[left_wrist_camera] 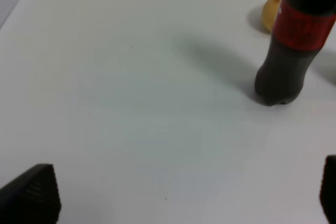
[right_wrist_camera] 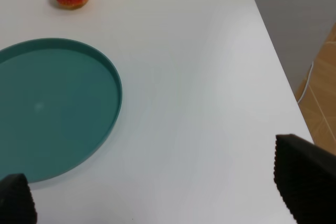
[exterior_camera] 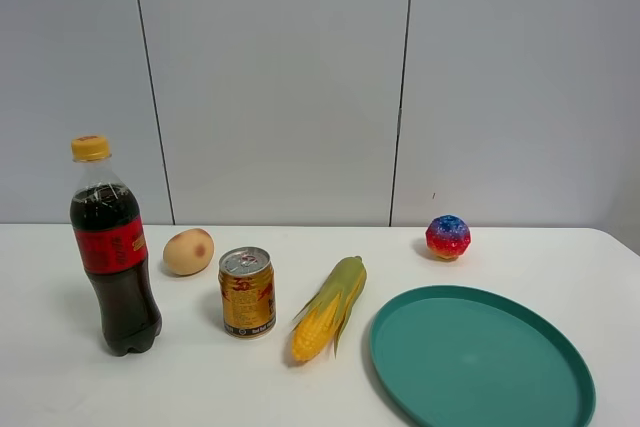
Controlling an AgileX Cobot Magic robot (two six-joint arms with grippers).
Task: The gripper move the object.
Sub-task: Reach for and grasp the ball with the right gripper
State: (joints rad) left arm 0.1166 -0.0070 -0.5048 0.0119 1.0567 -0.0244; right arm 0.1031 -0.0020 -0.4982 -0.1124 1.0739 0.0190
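the object (exterior_camera: 448, 236) looks light, bumpy, perhaps soft; pinch across its middle. right gripper (right_wrist_camera: 160, 195) and left gripper (left_wrist_camera: 178, 195) jaws spread, empty.

Cola bottle (exterior_camera: 113, 247), potato (exterior_camera: 188, 251), can (exterior_camera: 247, 292), corn (exterior_camera: 328, 308), teal plate (exterior_camera: 480, 358), white table (exterior_camera: 560, 257)

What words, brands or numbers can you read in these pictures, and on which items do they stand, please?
No text reads clearly.
Cola bottle, red label: print too blurred to read.
Can, gold and red markings: too small to read.
Ball, plate, corn, potato: no text visible.
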